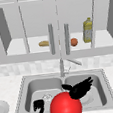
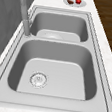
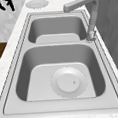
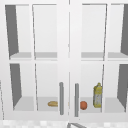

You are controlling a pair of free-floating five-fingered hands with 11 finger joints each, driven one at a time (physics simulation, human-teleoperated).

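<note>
Two hands up front. Right hand [image 1: 80, 88] spread, fingers straight and wide, resting against the top right of a red ball [image 1: 65, 106] — ball in the air, nearer than the sink [image 1: 21, 96]. Left hand [image 1: 38, 106] lower left, fingers curled, holding nothing. White plate [image 3: 68, 82] lying in the right basin, drain [image 2: 38, 79] in the left. Faucet [image 1: 61, 67] behind, centre. Cabinet [image 4: 64, 37] above — bread roll [image 4: 52, 103], orange fruit [image 4: 83, 105], oil bottle [image 4: 97, 95] on the lower shelf.
</note>
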